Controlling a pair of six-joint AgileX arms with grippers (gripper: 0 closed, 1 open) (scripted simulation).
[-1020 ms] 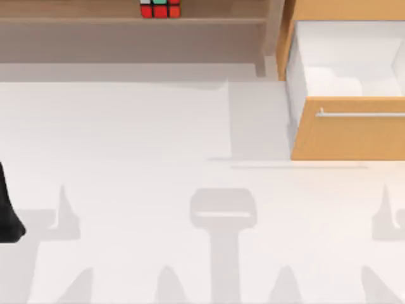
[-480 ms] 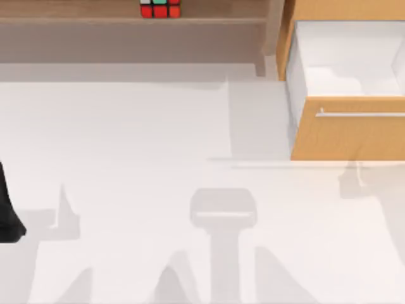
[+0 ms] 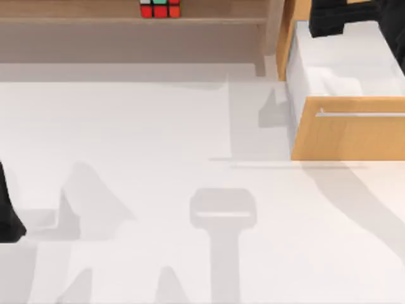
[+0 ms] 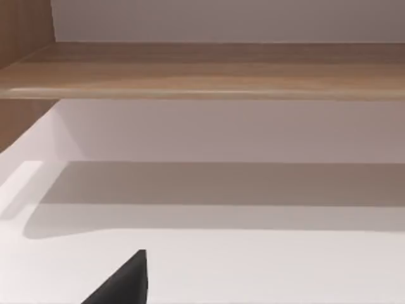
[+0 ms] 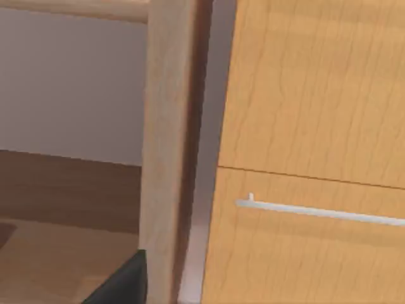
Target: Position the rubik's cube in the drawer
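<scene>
A: Operator, from above you see the rubik's cube [image 3: 160, 8] on the long shelf [image 3: 126, 20] at the far edge, well left of the open drawer [image 3: 348, 126].

B: And the arms?

A: Your right gripper [image 3: 328, 19] now sits over the drawer's back left corner; half a second ago it wasn't in the top view. Whether it's open, I can't tell. The left arm [image 3: 7, 209] stays parked at the table's [image 3: 158, 190] left edge; same doubt there.

B: The wrist cameras?

A: The right one adds a closed drawer front with a silver handle [image 5: 323, 212] beside a shelf post [image 5: 168, 145]. The left faces the shelf's front edge.
</scene>
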